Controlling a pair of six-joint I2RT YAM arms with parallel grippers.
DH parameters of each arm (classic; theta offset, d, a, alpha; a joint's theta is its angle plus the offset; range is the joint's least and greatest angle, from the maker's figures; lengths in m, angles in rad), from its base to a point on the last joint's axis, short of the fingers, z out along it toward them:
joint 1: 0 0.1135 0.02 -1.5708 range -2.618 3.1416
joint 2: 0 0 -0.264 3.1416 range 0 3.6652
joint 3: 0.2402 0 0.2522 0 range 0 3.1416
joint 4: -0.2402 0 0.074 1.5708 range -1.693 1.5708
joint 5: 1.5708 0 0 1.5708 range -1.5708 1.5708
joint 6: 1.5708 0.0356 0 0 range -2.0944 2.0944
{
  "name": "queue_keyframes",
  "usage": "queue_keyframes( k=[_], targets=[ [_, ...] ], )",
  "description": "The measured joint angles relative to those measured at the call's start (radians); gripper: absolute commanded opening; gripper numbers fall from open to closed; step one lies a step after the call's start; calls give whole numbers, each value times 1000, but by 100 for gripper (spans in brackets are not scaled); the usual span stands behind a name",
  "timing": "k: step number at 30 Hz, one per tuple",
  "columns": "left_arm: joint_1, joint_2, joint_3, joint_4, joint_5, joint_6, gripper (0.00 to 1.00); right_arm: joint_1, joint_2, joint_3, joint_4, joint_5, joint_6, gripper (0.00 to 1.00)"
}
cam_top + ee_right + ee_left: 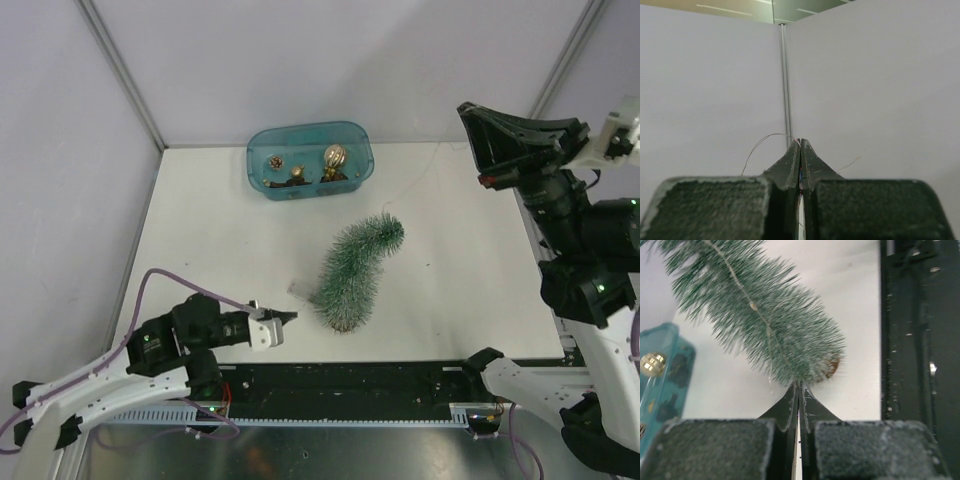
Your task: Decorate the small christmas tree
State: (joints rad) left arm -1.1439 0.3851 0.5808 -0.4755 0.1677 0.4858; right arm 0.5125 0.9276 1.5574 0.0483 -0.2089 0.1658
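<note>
From above, the small christmas tree (352, 272) lay on its side near the middle of the table (470, 270), tip pointing far-right, and the teal tub (312, 128) sat at the far edge with a gold ornament (334, 156) and some brown ones inside. The left gripper (288, 316) was well above the table, just left of the tree's base. The right gripper (466, 110) hung high over the far-right corner, well apart from the tree. In the left wrist view the jaws were pressed together on a thin wire (747, 300) with small beads, their tips above the table and clear of the bristles, and the wire ran along the branches. In the right wrist view the jaws were likewise closed, facing a wall corner (784, 75), and the wire curled out from the tips, apparently pinched there. The step in hand looked like dressing the tree with that wire. Next, the right arm would probably need to carry the wire round the tree under gentle tension. The left arm might need to steady or stand the tree, since it could roll.
</note>
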Motion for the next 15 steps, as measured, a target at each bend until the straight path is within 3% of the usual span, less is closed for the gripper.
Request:
queue_keyframes(
  k=[7, 15],
  targets=[
    [171, 35, -13, 62, -88, -19, 0, -27, 115, 3, 63, -9, -10, 0],
    [372, 198, -14, 217, -95, -101, 0, -101, 224, -20, 89, -35, 0, 0]
  ],
)
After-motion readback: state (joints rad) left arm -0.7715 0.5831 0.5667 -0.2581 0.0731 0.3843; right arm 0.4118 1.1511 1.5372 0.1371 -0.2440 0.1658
